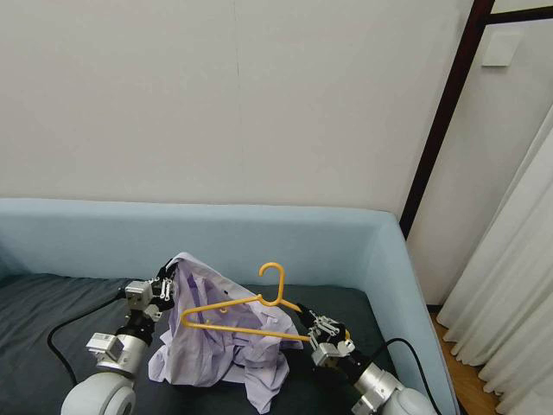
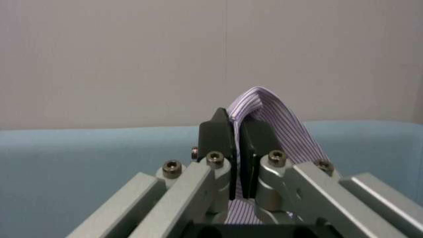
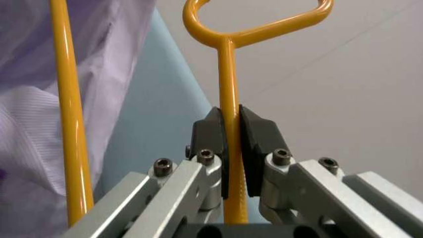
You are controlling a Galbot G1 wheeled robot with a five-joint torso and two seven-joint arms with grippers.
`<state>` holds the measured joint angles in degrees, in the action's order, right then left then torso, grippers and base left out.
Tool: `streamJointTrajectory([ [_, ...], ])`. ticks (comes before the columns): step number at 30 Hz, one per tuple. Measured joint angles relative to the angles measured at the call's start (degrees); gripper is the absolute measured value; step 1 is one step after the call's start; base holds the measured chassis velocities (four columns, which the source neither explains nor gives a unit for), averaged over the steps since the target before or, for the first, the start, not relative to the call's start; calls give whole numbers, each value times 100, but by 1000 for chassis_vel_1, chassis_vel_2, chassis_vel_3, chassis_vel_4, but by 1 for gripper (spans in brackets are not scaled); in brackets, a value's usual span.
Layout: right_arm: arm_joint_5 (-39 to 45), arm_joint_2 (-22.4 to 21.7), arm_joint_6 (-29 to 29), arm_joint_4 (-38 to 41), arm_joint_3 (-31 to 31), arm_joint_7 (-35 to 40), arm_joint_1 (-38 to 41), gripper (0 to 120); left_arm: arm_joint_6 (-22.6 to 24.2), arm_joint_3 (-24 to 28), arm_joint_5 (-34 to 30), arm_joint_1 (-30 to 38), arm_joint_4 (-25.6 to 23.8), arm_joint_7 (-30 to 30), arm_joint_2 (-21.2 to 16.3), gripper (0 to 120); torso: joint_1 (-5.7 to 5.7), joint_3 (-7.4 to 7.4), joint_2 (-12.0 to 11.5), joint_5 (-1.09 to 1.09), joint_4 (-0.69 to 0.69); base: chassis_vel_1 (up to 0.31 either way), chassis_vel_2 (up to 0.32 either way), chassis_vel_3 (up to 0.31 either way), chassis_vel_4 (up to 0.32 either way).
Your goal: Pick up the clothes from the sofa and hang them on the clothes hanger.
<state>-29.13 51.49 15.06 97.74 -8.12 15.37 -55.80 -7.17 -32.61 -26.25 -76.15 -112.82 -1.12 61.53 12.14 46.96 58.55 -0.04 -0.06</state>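
Threading stage. In the lower centre of the head view, the striped lilac shirt (image 1: pixel 207 354) sags, crumpled, over the dark seat of the pale blue sofa (image 1: pixel 285 238). At lower left, the left gripper (image 1: pixel 166 290) is pinched tight on a raised fold of the thin woven cloth. At lower right, the right gripper (image 3: pixel 231 130) clamps a round bar of the smooth yellow hanger (image 3: pixel 228 74). The hanger's far arm seems to lie against the shirt, perhaps not inside it. Next, I judge, that arm must slide into the collar opening.
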Motion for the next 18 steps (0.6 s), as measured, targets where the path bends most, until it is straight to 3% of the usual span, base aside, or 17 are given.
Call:
streamJointTrajectory([
  [18,220,380,-359,-493,-560,168,778,5,-5,258,86,-67,-179,22,34,0,0,0,0,1,-1,0,0,0,0],
])
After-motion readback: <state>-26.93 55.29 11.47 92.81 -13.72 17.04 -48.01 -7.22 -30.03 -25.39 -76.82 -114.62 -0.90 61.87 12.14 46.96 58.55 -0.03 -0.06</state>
